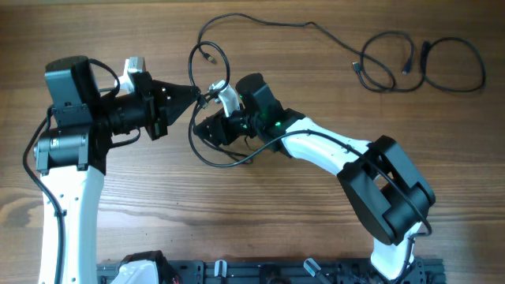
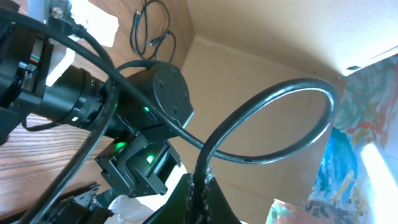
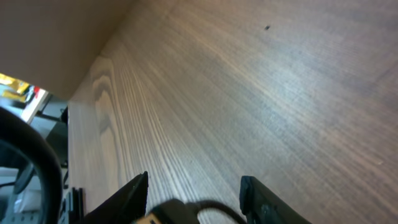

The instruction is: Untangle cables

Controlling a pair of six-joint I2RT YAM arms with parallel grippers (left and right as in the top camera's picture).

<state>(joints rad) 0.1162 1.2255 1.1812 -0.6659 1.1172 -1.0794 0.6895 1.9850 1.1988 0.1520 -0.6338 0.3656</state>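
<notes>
Two robot arms [image 1: 69, 126], one wooden table [image 1: 237, 229], at least two thin black cables [image 1: 316, 25], possibly three.

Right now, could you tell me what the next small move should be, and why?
Probably close the right end effector on the cable: it lies between the open jaws, and the left end effector pinches a cable beside it, so a second grip could help pull them apart.

white links [image 1: 323, 147], black joints [image 1: 67, 150], green lights [image 1: 278, 124]
</notes>
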